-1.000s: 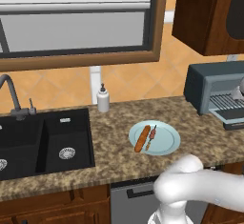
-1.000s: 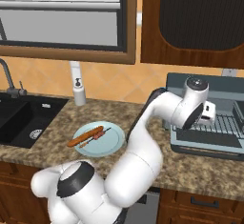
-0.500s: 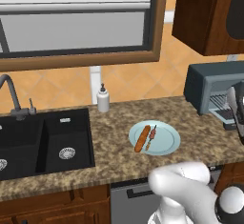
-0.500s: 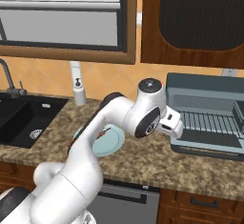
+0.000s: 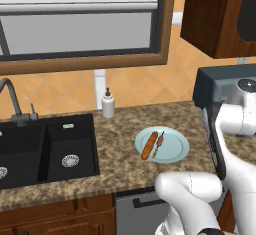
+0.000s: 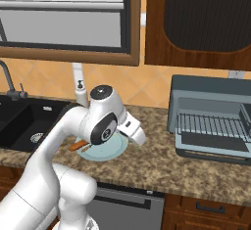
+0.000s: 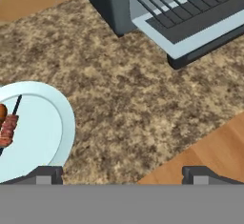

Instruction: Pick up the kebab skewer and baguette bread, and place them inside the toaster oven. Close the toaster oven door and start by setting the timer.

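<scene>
The kebab skewer (image 5: 160, 143) and the orange-brown baguette bread (image 5: 148, 145) lie side by side on a pale blue plate (image 5: 175, 149). In the hand view the plate (image 7: 45, 137) sits at the left with the skewer (image 7: 8, 128) on it. My gripper (image 7: 122, 174) is open and holds nothing, hovering over bare counter just right of the plate. In the right base view it (image 6: 140, 137) hangs between the plate (image 6: 109, 151) and the toaster oven (image 6: 211, 94). The toaster oven door (image 6: 210, 150) lies folded down, and the wire rack (image 6: 211, 125) shows inside.
A black double sink (image 5: 45, 149) with a faucet (image 5: 11, 99) takes up the counter's left end. A white soap bottle (image 5: 108, 104) stands by the wall behind the plate. Dark wall cabinets (image 6: 201, 18) hang above the oven. Speckled counter (image 7: 128, 108) lies between plate and oven.
The arm has swung left from the toaster oven's open front to a spot beside the plate. The gripper stayed open and empty. Plate, food and oven have not moved.
</scene>
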### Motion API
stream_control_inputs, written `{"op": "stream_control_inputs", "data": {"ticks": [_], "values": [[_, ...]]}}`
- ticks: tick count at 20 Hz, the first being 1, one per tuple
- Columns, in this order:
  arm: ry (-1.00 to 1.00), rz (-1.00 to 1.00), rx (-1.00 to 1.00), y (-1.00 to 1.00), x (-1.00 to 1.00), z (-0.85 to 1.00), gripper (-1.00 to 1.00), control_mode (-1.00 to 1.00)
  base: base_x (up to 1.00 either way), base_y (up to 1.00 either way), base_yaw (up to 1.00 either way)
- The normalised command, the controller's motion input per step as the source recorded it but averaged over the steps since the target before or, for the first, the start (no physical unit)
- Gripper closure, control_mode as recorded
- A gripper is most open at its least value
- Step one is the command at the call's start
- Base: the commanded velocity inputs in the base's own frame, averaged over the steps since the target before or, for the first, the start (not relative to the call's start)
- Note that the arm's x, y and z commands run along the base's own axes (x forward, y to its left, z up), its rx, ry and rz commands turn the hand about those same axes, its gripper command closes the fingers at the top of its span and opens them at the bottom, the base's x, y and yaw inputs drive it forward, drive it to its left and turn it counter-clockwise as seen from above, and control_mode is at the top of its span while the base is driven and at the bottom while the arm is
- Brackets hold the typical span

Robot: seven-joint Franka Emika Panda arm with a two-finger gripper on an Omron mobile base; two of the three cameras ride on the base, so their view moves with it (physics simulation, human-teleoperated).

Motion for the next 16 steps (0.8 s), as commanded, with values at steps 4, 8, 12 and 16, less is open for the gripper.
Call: {"op": "stream_control_inputs", "data": {"ticks": [4, 8, 12, 16], "values": [[0.19, 0.0, 0.12, 0.56, 0.46, 0.03, -1.0, -1.0, 0.0, 0.0, 0.0], [0.23, -0.03, 0.07, 0.44, 0.67, 0.03, -1.0, -1.0, 0.0, 0.0, 0.0], [0.16, -0.04, 0.03, 0.47, 0.67, -0.05, -1.0, -1.0, 0.0, 0.0, 0.0], [0.17, -0.04, 0.02, 0.01, 0.57, 0.0, -1.0, -1.0, 0.0, 0.0, 0.0]]}}
